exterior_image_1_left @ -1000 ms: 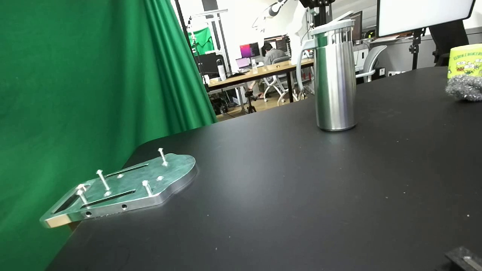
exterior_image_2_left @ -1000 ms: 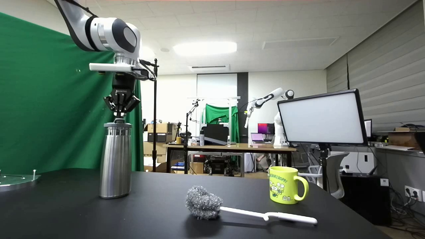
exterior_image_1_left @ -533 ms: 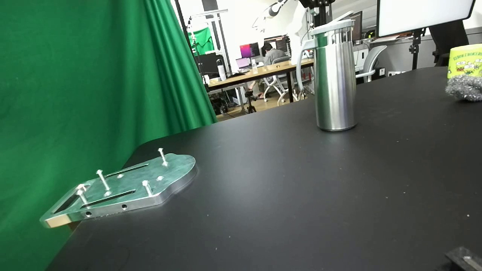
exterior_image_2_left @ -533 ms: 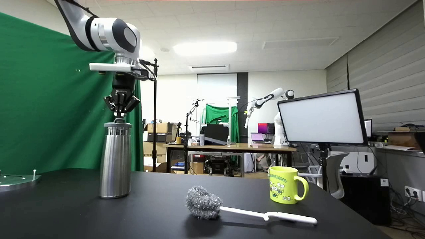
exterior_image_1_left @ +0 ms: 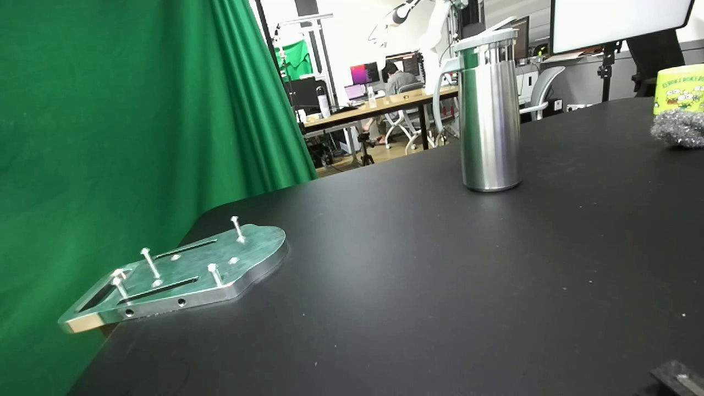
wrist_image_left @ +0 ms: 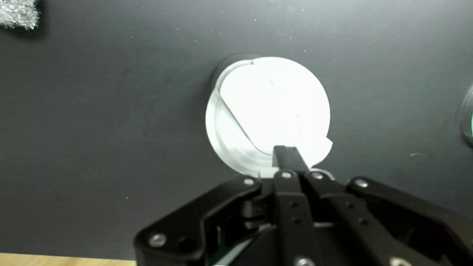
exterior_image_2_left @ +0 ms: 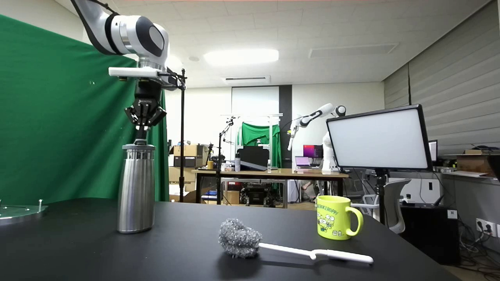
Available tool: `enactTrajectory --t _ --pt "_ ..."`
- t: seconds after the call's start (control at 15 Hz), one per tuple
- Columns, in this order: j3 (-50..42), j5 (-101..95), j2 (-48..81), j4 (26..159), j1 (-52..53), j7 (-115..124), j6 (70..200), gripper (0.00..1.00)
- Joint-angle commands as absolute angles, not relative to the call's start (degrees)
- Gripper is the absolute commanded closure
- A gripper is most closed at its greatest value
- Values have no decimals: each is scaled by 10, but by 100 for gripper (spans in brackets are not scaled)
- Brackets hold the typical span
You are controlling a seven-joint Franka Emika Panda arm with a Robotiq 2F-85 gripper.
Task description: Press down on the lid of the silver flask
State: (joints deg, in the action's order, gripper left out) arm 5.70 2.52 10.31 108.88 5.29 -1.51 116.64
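While the silver flask (exterior_image_2_left: pixel 136 191) stands upright on the bench (exterior_image_2_left: pixel 187 238), lid (exterior_image_2_left: pixel 133 147) on top, the claw (exterior_image_2_left: pixel 141 136) points down over that lid. Claw is clenched, fingers (wrist_image_left: pixel 288 159) tight together. In the wrist view the tips overlap the lid near its rim; can't tell if they touch it. In an exterior view, a flap (exterior_image_1_left: pixel 501 23) on the lid tilts up, and a pale handle (exterior_image_1_left: pixel 438 102) shows on the flask's side. Also on the bench: white-handled steel-wool scrubber (exterior_image_2_left: pixel 239 239) lying in front of a lime mug (exterior_image_2_left: pixel 331 218), both well apart from the flask. Pegged pale-green plate (exterior_image_1_left: pixel 256 250) sits at the bench edge, near the green curtain (exterior_image_1_left: pixel 137 110).
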Motion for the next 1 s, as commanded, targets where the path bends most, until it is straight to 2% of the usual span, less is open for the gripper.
enactTrajectory --t 0.0,0.33,0.4,0.47,0.53,0.93 --pt "56 30 85 1064 52 -13 1137 100" --pt "56 30 75 1056 53 -12 1128 100" --pt "56 30 74 1055 53 -7 1126 74" --pt "56 28 73 1054 53 -11 1122 74" --pt "56 29 72 1053 53 -12 1121 69" --pt "54 30 62 1054 51 -13 1112 27"
